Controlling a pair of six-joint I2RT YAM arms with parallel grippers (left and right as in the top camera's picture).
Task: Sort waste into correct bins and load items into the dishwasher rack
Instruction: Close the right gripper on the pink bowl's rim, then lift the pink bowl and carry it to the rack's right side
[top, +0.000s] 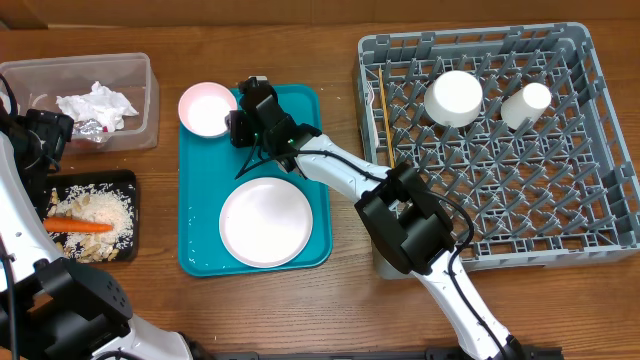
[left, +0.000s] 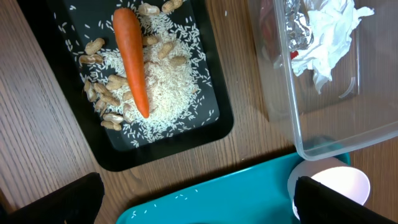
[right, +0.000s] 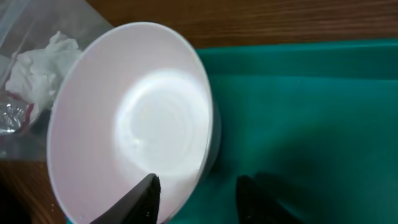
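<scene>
orange carrot (left: 130, 59) on beige rice (left: 165, 93) in a black tray (left: 217, 118); white napkin (top: 95, 103) in a clear tub (top: 148, 95); white bowl (top: 207, 108) and plate (top: 265, 222) on a teal tray (top: 195, 200); grey grid-patterned rack (top: 560, 200); brown wood-grain tabletop (top: 250, 40).

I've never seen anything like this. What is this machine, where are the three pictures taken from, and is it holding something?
Two robot arms work at a table. One picture looks down from above; the other two come from cameras on each wrist. The right gripper straddles the rim of a white bowl on a teal tray, beside a plate. The left gripper hangs open, empty, near a black tray with a carrot and rice. Two white cups sit in the grey rack.
</scene>
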